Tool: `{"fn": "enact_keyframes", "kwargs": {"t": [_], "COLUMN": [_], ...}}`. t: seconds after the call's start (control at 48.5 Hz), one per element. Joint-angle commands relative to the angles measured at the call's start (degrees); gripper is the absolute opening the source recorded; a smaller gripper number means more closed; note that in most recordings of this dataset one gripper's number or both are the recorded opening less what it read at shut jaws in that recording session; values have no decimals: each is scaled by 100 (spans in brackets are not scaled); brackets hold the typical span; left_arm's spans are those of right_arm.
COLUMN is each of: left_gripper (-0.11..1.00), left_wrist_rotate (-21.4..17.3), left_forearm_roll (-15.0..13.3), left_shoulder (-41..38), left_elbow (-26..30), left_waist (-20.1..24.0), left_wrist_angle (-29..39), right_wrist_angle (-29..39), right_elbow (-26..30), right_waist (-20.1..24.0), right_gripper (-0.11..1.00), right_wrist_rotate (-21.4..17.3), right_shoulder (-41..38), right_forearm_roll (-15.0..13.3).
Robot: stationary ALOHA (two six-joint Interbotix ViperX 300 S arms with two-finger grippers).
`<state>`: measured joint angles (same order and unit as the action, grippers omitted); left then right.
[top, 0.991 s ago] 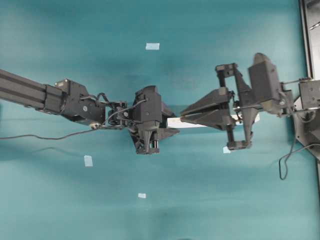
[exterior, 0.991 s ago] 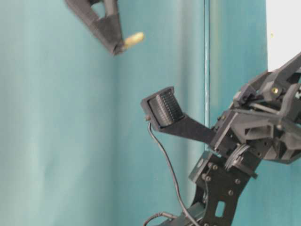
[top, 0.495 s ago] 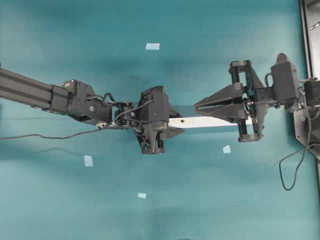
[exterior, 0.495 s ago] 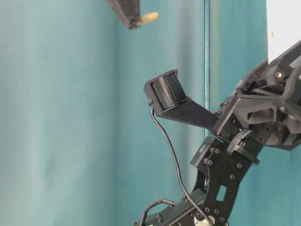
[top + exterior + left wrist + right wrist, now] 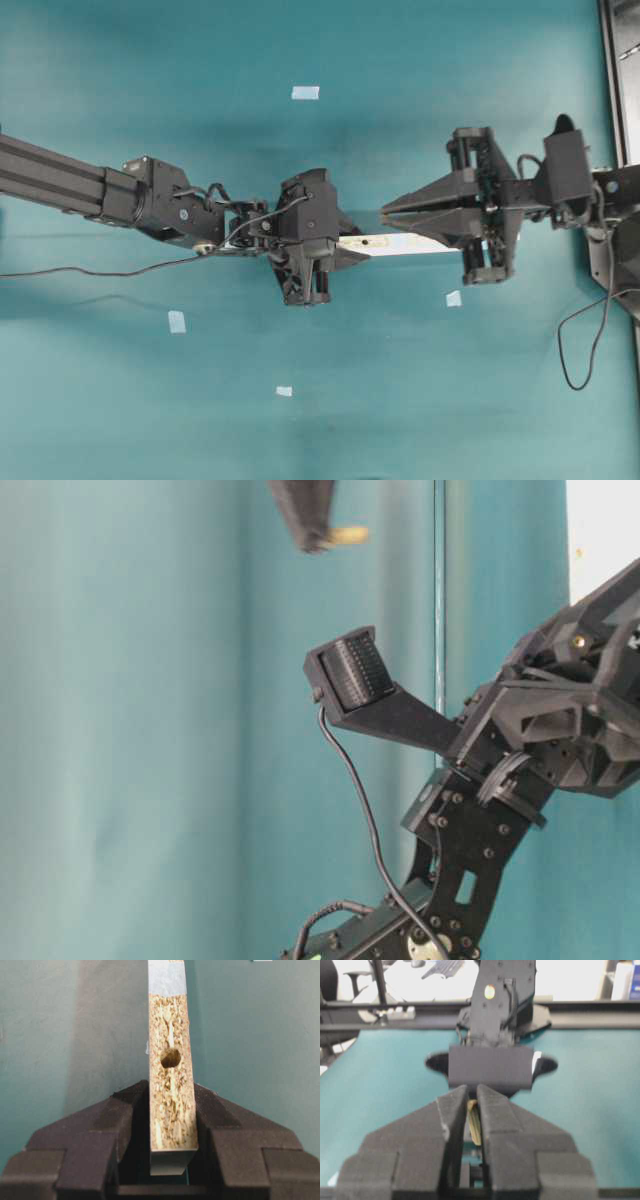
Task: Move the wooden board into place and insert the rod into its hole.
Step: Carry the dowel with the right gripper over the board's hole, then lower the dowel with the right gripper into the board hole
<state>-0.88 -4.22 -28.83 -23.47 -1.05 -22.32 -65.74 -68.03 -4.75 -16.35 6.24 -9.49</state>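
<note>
Two grippers grip: the left gripper [image 5: 172, 1125] jaws squeeze the wooden board [image 5: 171, 1085]; the right gripper [image 5: 468, 1105] jaws pinch the rod [image 5: 474, 1125].

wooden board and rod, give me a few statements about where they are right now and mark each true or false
1. The left gripper has its fingers on both sides of the wooden board. True.
2. The rod lies loose on the teal table. False: it is pinched in the shut right gripper.
3. The rod is already seated in the board's hole. False: the left wrist view shows the hole empty.
4. A strip of pale-blue tape crosses the board beyond the hole. True.
5. In the overhead view the two grippers face each other along the board. True.
6. The right gripper grips the board's far end. False: it holds only the rod, its tip above the board.
</note>
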Motion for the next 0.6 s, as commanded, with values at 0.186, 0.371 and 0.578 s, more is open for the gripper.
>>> {"fn": "enact_keyframes", "kwargs": {"t": [0.186, 0.371, 0.578], "left_gripper": [23, 23, 23], "left_wrist_rotate": [35, 35, 35], "left_forearm_roll": [9, 9, 9], "left_shoulder": [193, 185, 167], "left_elbow": [53, 53, 53], "left_waist": [-105, -114, -114], "left_wrist_angle": [105, 105, 114], "right_wrist_angle": [-158, -158, -132], "right_elbow": [88, 123, 264], "right_waist": [-18, -18, -18], "right_gripper": [8, 8, 8], "right_wrist_rotate": [44, 114, 132], "right_shoulder": [-580, -844, -1099], "right_forearm_roll": [35, 26, 35]}}
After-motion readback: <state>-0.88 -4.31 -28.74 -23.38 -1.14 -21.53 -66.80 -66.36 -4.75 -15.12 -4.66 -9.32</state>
